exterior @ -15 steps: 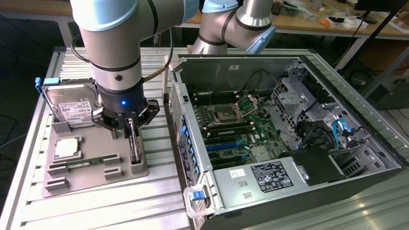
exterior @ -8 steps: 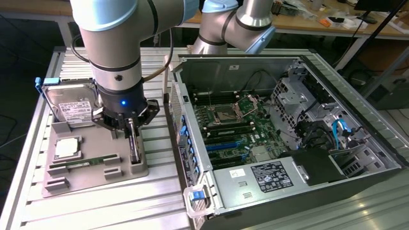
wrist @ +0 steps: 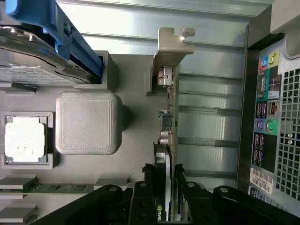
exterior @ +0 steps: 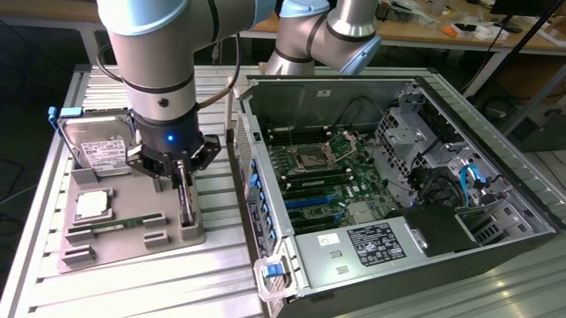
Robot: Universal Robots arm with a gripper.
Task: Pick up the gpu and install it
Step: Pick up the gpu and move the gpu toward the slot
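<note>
The tray [exterior: 115,245] lies on the slatted counter [exterior: 221,278], its edge toward the exterior view's right just beside the open case [exterior: 354,99], with a narrow strip of bare counter between. Along that edge the gpu [exterior: 184,199] stands on its long edge in a slot, bracket [wrist: 171,47] at the far end. The drive [exterior: 97,146], CPU [exterior: 93,204] and RAM [exterior: 115,227] sit well apart from it. The tool [exterior: 181,169] is above the gpu, narrow, one finger [wrist: 150,187] against each face of the card.
</note>
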